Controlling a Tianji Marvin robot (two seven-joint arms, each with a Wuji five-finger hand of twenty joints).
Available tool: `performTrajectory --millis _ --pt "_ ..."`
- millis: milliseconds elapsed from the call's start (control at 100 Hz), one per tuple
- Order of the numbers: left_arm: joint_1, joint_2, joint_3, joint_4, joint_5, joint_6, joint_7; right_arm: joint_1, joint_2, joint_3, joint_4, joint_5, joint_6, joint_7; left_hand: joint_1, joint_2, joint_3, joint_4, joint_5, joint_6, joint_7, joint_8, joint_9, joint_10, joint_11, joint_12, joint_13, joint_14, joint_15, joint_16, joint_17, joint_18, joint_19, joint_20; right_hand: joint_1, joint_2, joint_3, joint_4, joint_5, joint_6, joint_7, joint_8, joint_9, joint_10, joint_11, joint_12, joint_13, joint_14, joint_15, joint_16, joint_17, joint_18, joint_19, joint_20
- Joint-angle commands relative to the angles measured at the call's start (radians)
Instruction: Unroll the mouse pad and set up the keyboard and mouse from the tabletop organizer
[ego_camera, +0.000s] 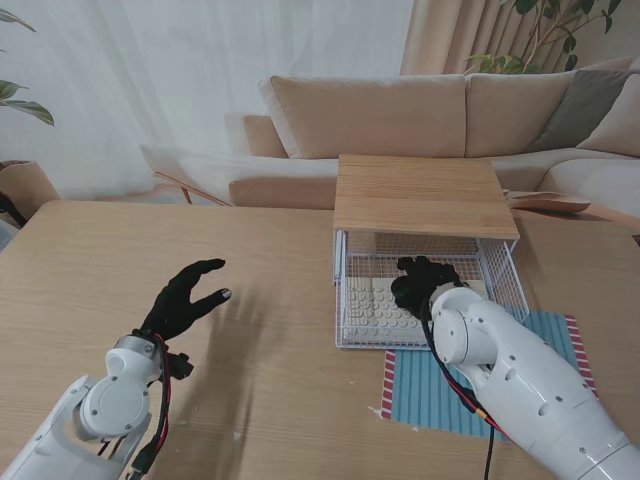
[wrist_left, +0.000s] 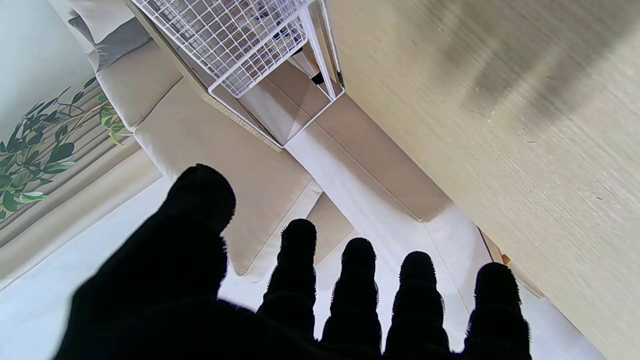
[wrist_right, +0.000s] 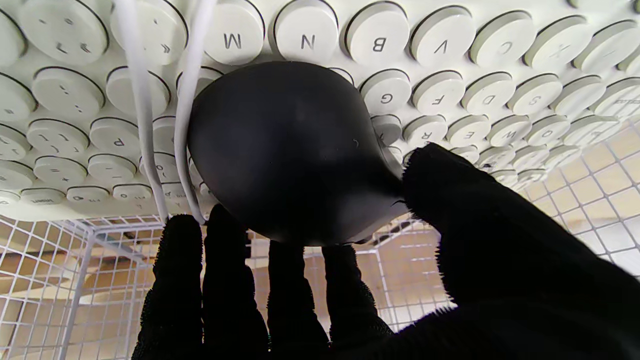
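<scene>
A light wooden surface (ego_camera: 150, 260) fills the stand's view, with a beige sofa (ego_camera: 400, 115) behind it. To the right of centre stands a white wire organizer (ego_camera: 505, 275) with a wooden top (ego_camera: 420, 195). Inside its lower compartment lies a cream keyboard (ego_camera: 370, 305) with round keys, flat on the wire floor.

The right hand (ego_camera: 425, 282), gloved in black, reaches into the organizer's open front. In the right wrist view, its fingers (wrist_right: 230, 280) and thumb (wrist_right: 465, 200) curl around a black mouse (wrist_right: 285, 150) that sits on the keyboard's keys, touching it on both sides. Two white wires (wrist_right: 142, 110) cross the keys just beside the mouse.

A blue striped mouse pad (ego_camera: 430, 390) with a red-and-white edge lies unrolled and flat on the surface, nearer to me than the organizer and touching its front edge, partly hidden by the right arm.

The left hand (ego_camera: 185, 300), also in black, hovers over bare surface on the left, well apart from the organizer, its fingers spread and holding nothing.
</scene>
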Motion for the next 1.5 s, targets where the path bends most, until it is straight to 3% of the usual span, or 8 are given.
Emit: performTrajectory --millis 0,210,340,790,960,1490 --pt "0.001 -0.004 0.001 -0.002 -0.002 0.004 -0.014 -0.01 -0.012 -0.01 0.018 -0.002 0.004 0.021 0.0 0.003 0.008 0.031 0.0 -0.004 -0.017 -0.009 -0.023 0.015 -0.02 -0.015 -0.034 0.003 -0.02 0.02 -0.01 0.002 -0.03 0.016 0.032 -0.029 0.039 0.039 -0.031 -0.016 0.018 0.022 -0.037 -0.008 0.045 0.013 0.082 -0.03 0.078 0.036 0.003 -0.018 0.042 -0.02" --pt "0.001 -0.004 0.0 0.0 -0.002 0.004 -0.013 -0.009 -0.014 -0.013 0.031 0.027 0.009 0.019 0.0 0.001 0.008 0.031 0.0 -0.004 -0.017 -0.009 -0.023 0.014 -0.02 -0.015 -0.034 0.004 -0.019 0.021 -0.01 0.002 -0.032 0.018 0.073 -0.038 0.069 0.041 -0.043 -0.027 0.034 0.027 -0.037 -0.027 0.069 0.019 0.093 -0.041 0.105 0.05 0.003 -0.023 0.063 -0.028" --pt "0.001 -0.003 -0.001 0.0 -0.001 0.005 -0.014 -0.014 -0.015 -0.01 0.034 0.026 0.012 0.012 0.003 -0.005 0.011 0.032 0.001 -0.002 -0.018 -0.009 -0.023 0.014 -0.02 -0.015 -0.035 0.003 -0.02 0.022 -0.011 0.003 -0.033 0.019 0.122 -0.044 0.103 0.044 -0.045 -0.031 0.051 0.023 -0.041 -0.038 0.141 0.047 0.109 -0.052 0.159 0.077 0.016 -0.031 0.104 -0.026" --pt "0.0 -0.002 -0.001 0.001 0.001 0.007 -0.019 -0.017 -0.019 -0.021 0.059 0.009 -0.01 -0.033 0.004 -0.015 0.021 0.033 0.003 0.002 -0.018 -0.01 -0.023 0.015 -0.022 -0.016 -0.036 0.005 -0.022 0.022 -0.011 0.003 -0.035 0.024 0.269 -0.075 0.226 0.055 -0.036 -0.049 0.126 -0.004 -0.028 -0.051 0.229 0.124 0.212 -0.109 0.388 0.187 0.119 -0.059 0.285 0.04" --pt "0.0 -0.002 -0.001 0.002 0.002 0.008 -0.018 -0.018 -0.025 -0.028 0.079 -0.001 -0.029 -0.083 0.003 -0.018 0.024 0.033 0.002 0.002 -0.019 -0.01 -0.024 0.017 -0.024 -0.017 -0.036 0.004 -0.022 0.023 -0.011 0.005 -0.035 0.026 0.335 -0.143 0.259 -0.029 -0.027 -0.051 0.166 -0.029 -0.003 -0.051 0.249 0.147 0.273 -0.091 0.465 0.139 0.182 -0.062 0.352 0.075" --pt "-0.002 -0.002 0.001 0.003 0.001 0.007 -0.02 -0.055 -0.023 0.03 0.012 -0.055 -0.132 -0.118 0.001 -0.022 0.03 0.033 0.001 0.0 -0.019 -0.01 -0.024 0.016 -0.026 -0.019 -0.036 0.004 -0.023 0.023 -0.011 0.009 -0.036 0.028 0.387 -0.201 0.318 -0.051 -0.021 -0.05 0.199 -0.044 0.019 -0.046 0.255 0.151 0.316 -0.069 0.493 0.105 0.231 -0.058 0.371 0.081"
